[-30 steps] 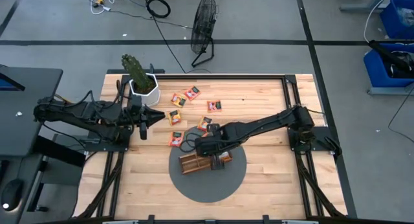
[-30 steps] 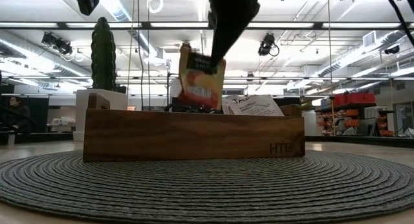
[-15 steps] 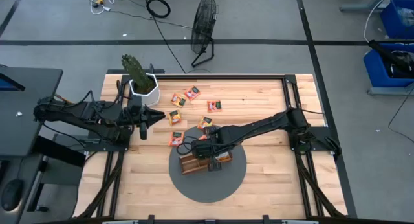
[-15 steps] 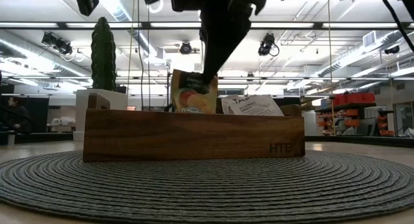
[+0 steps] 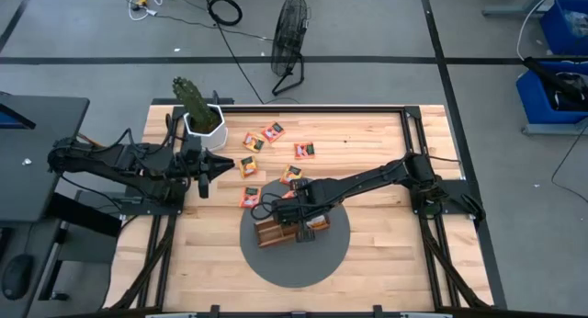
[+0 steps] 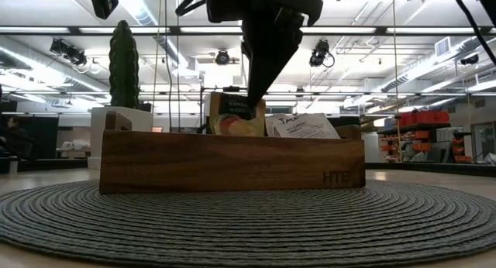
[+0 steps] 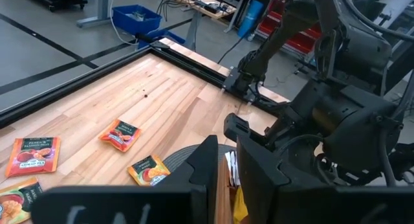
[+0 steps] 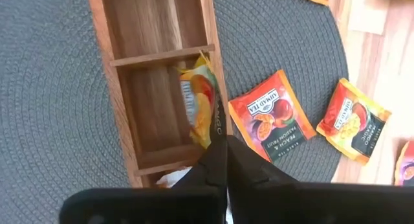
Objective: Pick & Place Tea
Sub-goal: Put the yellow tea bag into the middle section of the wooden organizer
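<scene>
Right wrist view: a yellow-orange tea sachet (image 8: 199,102) stands on edge in the middle compartment of the wooden tray (image 8: 107,75), leaning against the tray's long wall. The right gripper (image 8: 218,141) has its jaws closed on the sachet's upper edge. Seen from the low view, the same sachet (image 6: 235,117) shows above the tray's front wall (image 6: 231,161), with a white sachet (image 6: 302,126) beside it in the neighbouring compartment (tilted, its printing facing the camera). The tray rests on a round grey woven mat (image 6: 248,221).

Two loose sachets (image 8: 272,122) lie flat on the mat just beside the tray, one overlapping the mat's edge. In the high view, further loose sachets (image 5: 273,131) are scattered on the table (image 5: 377,254) between the mat and a potted cactus (image 5: 196,105) in a white pot at the far left corner.

The left gripper (image 5: 204,168) waits near the table's left edge, beside the cactus, well apart from the tray; its jaws stand slightly parted and hold nothing. A floor fan (image 5: 290,33) stands beyond the table.
</scene>
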`<state>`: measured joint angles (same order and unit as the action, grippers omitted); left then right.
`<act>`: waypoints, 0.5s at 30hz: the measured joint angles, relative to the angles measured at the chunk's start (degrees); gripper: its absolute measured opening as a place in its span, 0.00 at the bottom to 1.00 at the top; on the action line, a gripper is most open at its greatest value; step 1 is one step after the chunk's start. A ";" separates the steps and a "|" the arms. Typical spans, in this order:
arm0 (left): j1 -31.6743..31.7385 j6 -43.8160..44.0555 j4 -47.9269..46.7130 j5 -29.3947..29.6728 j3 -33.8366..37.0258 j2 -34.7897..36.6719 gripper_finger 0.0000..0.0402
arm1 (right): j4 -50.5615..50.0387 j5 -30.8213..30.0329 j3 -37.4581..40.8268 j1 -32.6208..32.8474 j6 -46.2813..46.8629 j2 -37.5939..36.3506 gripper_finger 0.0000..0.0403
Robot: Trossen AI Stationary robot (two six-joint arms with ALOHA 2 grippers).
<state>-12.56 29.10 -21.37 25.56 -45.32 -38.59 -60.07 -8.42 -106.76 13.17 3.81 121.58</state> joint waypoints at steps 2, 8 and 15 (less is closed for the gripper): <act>0.00 0.00 0.00 0.00 0.00 0.00 0.15 | 0.27 0.30 0.00 0.00 -0.03 0.13 0.00; 0.01 -0.03 0.00 0.01 0.00 0.00 0.15 | 0.98 0.32 0.00 -0.07 -0.24 0.37 0.00; 0.00 -0.19 0.00 0.02 0.00 0.00 0.15 | 1.10 0.34 0.00 -0.11 -0.39 0.39 0.03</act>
<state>-12.56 28.91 -21.37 25.58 -45.32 -38.59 -58.98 -8.08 -106.76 13.06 3.42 121.97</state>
